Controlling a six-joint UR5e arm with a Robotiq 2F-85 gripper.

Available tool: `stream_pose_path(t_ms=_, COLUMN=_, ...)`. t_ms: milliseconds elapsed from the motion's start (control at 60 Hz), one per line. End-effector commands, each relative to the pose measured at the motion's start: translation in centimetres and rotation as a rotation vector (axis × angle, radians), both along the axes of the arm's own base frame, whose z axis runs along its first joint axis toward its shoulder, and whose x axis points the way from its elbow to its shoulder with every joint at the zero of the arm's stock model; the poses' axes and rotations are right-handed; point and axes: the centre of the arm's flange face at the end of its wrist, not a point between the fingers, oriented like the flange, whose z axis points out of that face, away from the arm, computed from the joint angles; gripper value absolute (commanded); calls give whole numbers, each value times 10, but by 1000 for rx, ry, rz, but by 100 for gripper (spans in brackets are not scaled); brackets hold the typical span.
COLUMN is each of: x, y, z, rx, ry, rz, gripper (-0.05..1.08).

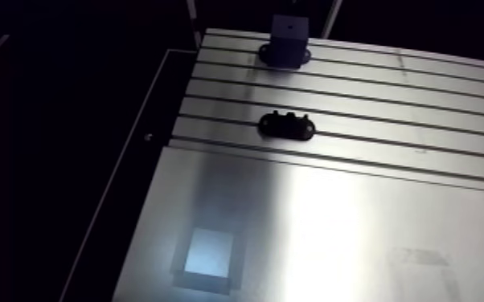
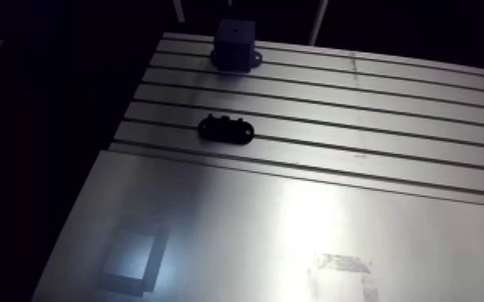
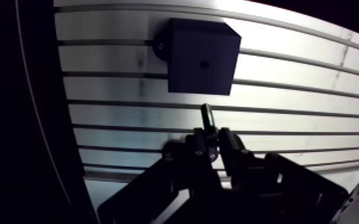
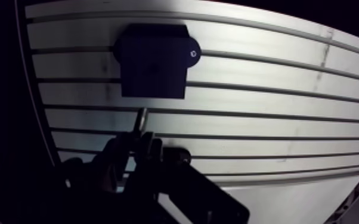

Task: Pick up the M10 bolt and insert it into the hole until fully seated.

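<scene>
The gripper (image 3: 213, 140) is hanging over the slotted desk (image 1: 374, 209), its jaws pinching the bolt (image 3: 207, 116) from both sides. The bolt is sticking out ahead of the jaws, its free end pointing toward the dark block (image 3: 203, 56) and staying apart from it. The block is sitting near the desk's far edge, showing 1 small hole (image 3: 204, 64) in its upper face. In the arm view a black holder (image 1: 287, 125) is lying on the slotted part, nearer than the block and well apart from it.
</scene>
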Motion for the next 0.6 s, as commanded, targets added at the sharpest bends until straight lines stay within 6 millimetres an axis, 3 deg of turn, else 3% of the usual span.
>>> stream_pose_path(t_ms=17, x=-5, y=0, z=-12, rx=5, ry=-25, rz=0, gripper=108)
stream_pose_path(t_ms=383, x=-15, y=0, z=-29, rx=6, ry=-36, rz=-2, gripper=108)
stream_pose_path(t_ms=600, x=-20, y=0, z=-28, rx=6, ry=-9, rz=-1, gripper=108)
